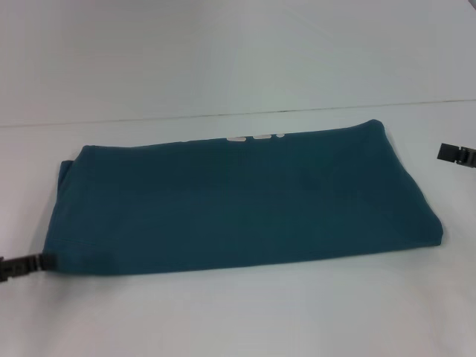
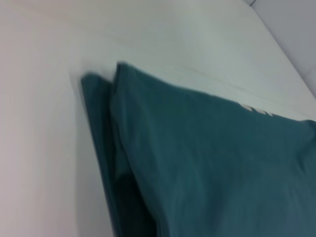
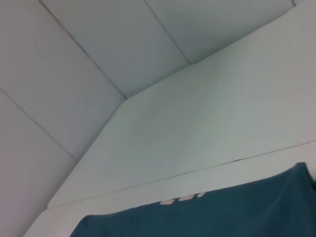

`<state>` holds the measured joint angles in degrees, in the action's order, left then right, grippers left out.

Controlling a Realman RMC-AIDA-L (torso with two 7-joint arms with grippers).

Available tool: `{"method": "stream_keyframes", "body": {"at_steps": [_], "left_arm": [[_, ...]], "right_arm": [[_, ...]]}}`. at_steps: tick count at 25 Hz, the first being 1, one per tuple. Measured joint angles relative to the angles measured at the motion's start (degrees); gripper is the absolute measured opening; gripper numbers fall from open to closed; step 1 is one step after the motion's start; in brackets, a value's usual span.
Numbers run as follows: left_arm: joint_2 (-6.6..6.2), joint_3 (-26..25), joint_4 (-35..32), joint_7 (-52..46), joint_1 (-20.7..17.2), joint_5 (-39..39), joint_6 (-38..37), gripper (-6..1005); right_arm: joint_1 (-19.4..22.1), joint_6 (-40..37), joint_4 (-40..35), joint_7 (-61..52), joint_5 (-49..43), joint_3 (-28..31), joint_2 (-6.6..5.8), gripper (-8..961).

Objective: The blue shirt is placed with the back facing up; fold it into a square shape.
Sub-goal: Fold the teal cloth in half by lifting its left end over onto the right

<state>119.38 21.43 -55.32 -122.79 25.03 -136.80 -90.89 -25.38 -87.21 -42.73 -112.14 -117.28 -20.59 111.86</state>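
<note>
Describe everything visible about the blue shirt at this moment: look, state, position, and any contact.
The blue shirt is dark teal, soft-looking cloth, already folded into a long, flat band across the white table, wider than deep, not yet square. A bit of white lettering peeks out at its far edge. At its left end, stacked layers show in the left wrist view. The left gripper is at its near left corner, contact unclear; the right gripper is apart from its right end.
</note>
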Motion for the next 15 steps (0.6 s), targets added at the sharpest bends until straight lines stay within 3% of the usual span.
{"method": "stream_keyframes", "body": {"at_steps": [5, 15], "left_arm": [[0.12, 0.0, 2.1, -2.1, -0.1, -1.8, -0.5, 795], [-0.18, 3.2, 8.0, -4.7, 2.0, -3.9, 7.1, 793]], "right_arm": [[-1.1, -0.2, -0.3, -0.3, -0.1, -0.4, -0.33, 917], [-1.4, -0.5, -0.3, -0.6, 0.2, -0.2, -0.61, 916]]}}
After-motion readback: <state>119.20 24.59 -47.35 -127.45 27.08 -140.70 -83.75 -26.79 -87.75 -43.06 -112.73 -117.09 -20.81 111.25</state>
